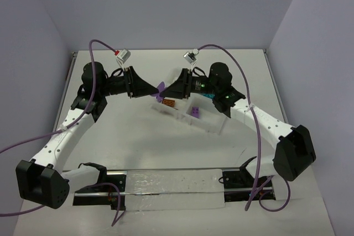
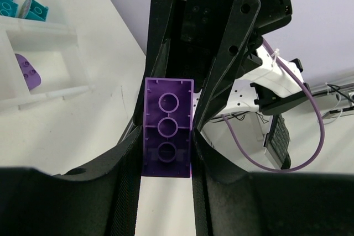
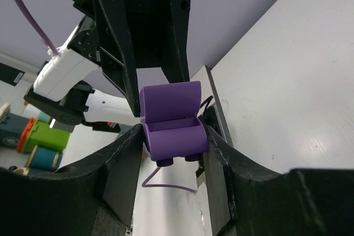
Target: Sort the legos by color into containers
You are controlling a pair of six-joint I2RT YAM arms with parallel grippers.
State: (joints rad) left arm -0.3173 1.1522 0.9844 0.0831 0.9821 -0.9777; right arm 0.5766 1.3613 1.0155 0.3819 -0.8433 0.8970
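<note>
Purple lego (image 2: pixel 167 109) hangs in the air between the two hands. The left hand (image 2: pixel 167 153) is clamped on its near end, one finger on each long side, with the hollow underside facing that wrist. Straight ahead of those fingertips, the right hand (image 3: pixel 174 139) presses against both flanks of the far end, with no gap showing. It looks light, rigid and smooth, so it could pivot or slip; the flat sides, gripped squarely, seem the best hold. The white tray (image 1: pixel 213 125) lies below the hands.
</note>
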